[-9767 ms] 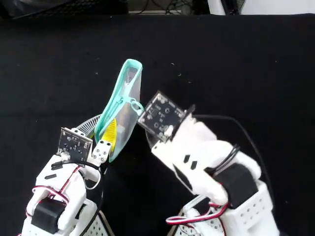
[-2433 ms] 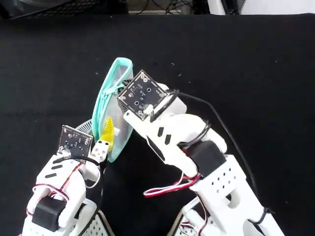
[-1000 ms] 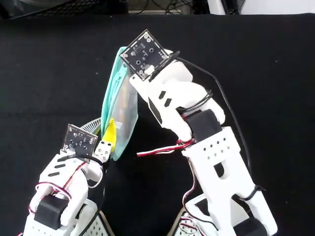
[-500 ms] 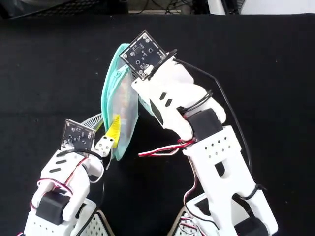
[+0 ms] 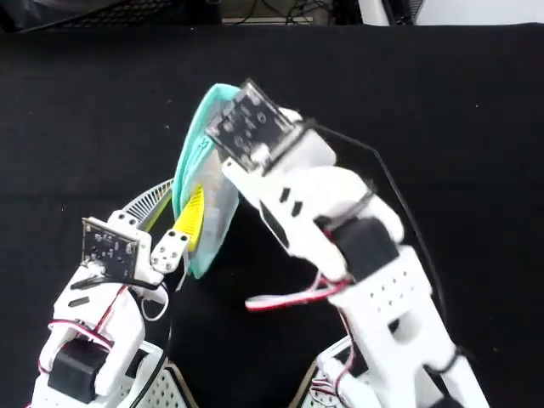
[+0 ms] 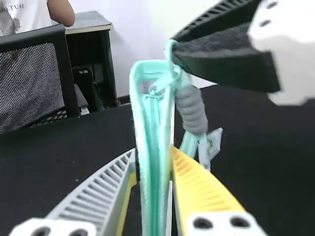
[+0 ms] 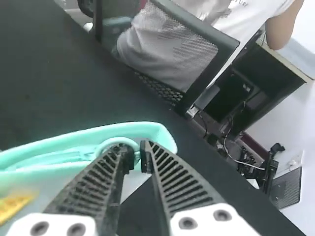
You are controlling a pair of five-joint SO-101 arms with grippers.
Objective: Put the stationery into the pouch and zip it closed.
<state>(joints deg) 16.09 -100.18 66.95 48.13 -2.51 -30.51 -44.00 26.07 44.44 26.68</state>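
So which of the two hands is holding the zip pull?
The right hand, with black fingers, pinches the pull at the far end of the pouch; the left hand, grey and yellow, clamps its near end.

Bright, even room light is falling on the matte black table (image 5: 442,110), leaving barely any shadows; the white plastic right arm (image 5: 314,183) is glaring slightly, and the far white wall (image 6: 138,24) is washing out.

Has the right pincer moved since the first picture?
Yes. The right pincer went from beside the middle of the pouch to its far end, nearer the far edge of the table. It is now shut on the zip pull.
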